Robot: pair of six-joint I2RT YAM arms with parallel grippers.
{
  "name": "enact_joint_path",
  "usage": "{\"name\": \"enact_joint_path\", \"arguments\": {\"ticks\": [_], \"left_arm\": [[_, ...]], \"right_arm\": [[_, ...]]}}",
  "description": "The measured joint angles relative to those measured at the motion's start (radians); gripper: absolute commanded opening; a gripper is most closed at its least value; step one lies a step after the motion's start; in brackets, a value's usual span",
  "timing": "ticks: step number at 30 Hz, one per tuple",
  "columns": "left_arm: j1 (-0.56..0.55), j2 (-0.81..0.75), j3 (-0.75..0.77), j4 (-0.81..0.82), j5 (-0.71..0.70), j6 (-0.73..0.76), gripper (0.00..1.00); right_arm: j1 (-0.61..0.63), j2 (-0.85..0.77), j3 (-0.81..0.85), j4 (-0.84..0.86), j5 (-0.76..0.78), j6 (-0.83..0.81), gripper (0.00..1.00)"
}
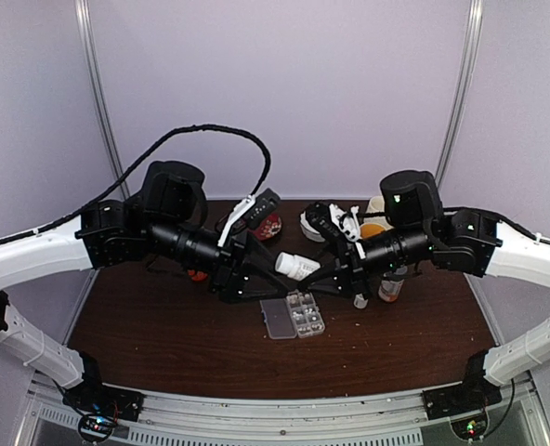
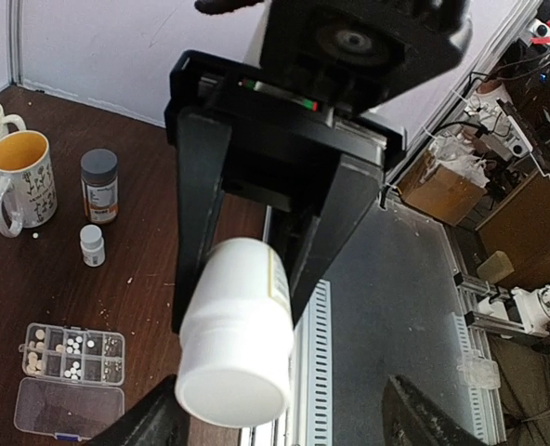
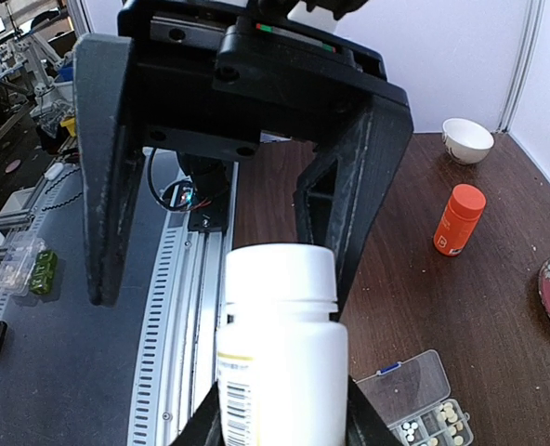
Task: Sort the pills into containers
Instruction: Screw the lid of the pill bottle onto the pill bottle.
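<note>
Both arms meet above the middle of the worktop. Right gripper has its jaws clenched on the body of a white bottle, held lying level with its cap pointed at the other arm. Left gripper straddles that cap, jaws released: one finger close against it, the other apart, no grip yet. Judged purpose: one arm steadies the bottle so the other can twist the cap off and get at more pills; held over the box, presumably to keep the pour short. Pill box sits flat on the worktop just below the bottle, clear plastic, two rows of small cells, lid swung open and lying level beside them. Pills already in several cells: small pale round tablets, a few per cell, some cells looking dark and bare. One whitish speck by the yellow-lined mug may be a stray pill; too small to tell.
</note>
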Motion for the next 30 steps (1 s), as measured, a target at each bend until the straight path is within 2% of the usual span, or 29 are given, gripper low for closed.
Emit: {"name": "enact_joint_path", "arguments": {"ticks": [8,11,13,14,19,30], "left_arm": [[0.005,-0.008,0.000,0.024,0.011,-0.022,0.67],[0.009,-0.013,0.000,0.037,0.012,-0.031,0.60],[0.010,-0.015,0.000,0.042,0.011,-0.037,0.51],[0.011,-0.015,0.000,0.044,0.011,-0.040,0.51],[0.013,-0.015,0.000,0.050,0.014,-0.040,0.60],[0.014,-0.015,0.000,0.051,0.013,-0.039,0.57]], "right_arm": [[0.008,0.006,0.000,-0.025,-0.001,-0.015,0.00],[0.013,0.016,0.002,-0.040,-0.001,-0.017,0.00],[0.014,0.020,0.002,-0.044,-0.001,-0.018,0.00],[0.016,0.020,0.002,-0.045,-0.001,-0.018,0.00],[0.020,0.020,0.002,-0.043,0.005,-0.014,0.00],[0.020,0.020,0.001,-0.026,0.018,0.002,0.00]]}}
